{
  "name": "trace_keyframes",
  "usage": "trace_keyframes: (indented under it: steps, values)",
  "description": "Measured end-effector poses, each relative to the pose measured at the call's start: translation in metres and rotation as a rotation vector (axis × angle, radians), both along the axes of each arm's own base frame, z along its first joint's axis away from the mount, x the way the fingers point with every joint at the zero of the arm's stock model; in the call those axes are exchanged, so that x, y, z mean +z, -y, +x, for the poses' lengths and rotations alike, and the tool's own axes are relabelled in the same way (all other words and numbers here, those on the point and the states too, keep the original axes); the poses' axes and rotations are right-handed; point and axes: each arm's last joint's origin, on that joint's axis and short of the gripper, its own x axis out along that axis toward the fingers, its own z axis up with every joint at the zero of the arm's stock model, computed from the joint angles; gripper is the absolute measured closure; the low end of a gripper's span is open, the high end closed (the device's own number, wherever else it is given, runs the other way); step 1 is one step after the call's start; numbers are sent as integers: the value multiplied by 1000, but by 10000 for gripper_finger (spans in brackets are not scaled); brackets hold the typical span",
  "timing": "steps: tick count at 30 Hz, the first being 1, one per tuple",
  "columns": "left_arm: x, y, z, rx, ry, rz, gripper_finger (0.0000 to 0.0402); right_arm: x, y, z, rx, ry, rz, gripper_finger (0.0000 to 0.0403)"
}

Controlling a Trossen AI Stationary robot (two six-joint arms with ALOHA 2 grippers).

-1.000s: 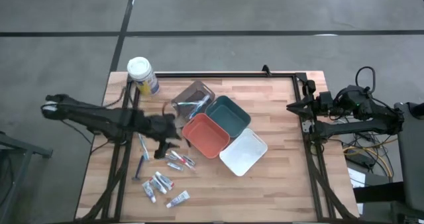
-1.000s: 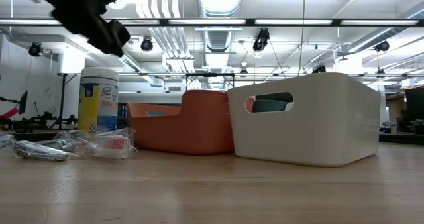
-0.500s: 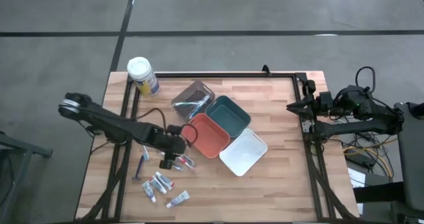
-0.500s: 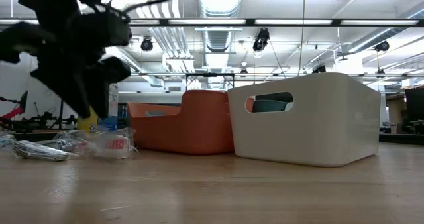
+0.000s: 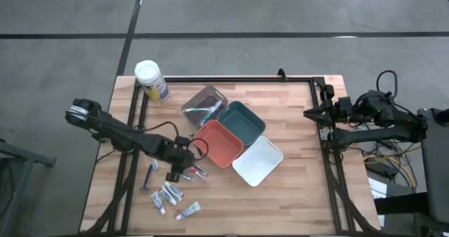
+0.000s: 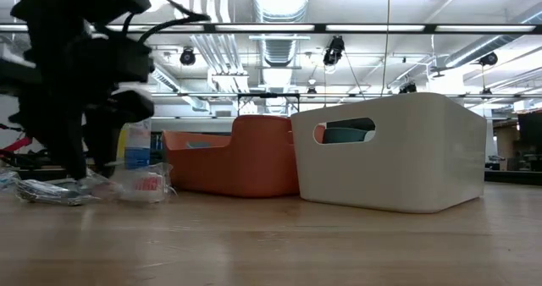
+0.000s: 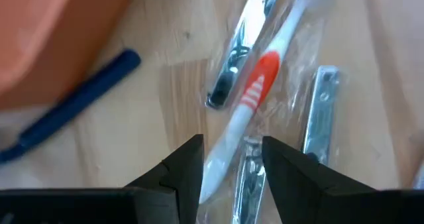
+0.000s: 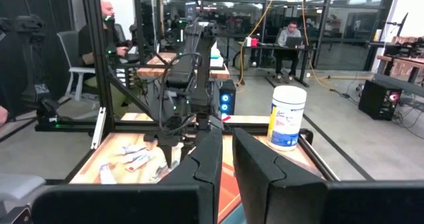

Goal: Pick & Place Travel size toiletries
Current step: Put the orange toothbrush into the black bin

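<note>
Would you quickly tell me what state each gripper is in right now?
Left gripper: open, straddling a wrapped toothbrush, not gripping it.
Right gripper: open, empty, parked beside the table.

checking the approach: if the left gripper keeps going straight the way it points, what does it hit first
Most likely the wrapped red-and-white toothbrush, which lies in line with the open left gripper; how far below it sits is unclear.

We can see the toothbrush [image 7: 248, 111] handle's end — it shows between the fingers — and the blue stick [image 7: 69, 105] runs off-frame.
</note>
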Motion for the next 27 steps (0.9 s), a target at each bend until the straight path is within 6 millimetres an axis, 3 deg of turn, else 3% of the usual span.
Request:
trace_keyframes:
  steps: [5, 17, 27]
  values:
    - [-16, -2, -7, 48, 24, -25, 243, 0, 0, 0, 0, 0, -1, 369]
    - [-16, 3, -7, 156, 48, -92, 249, 0, 0, 0, 0, 0, 1, 369]
    - [-16, 14, -11, 135, 42, -108, 331, 0, 0, 0, 0, 0, 1, 369]
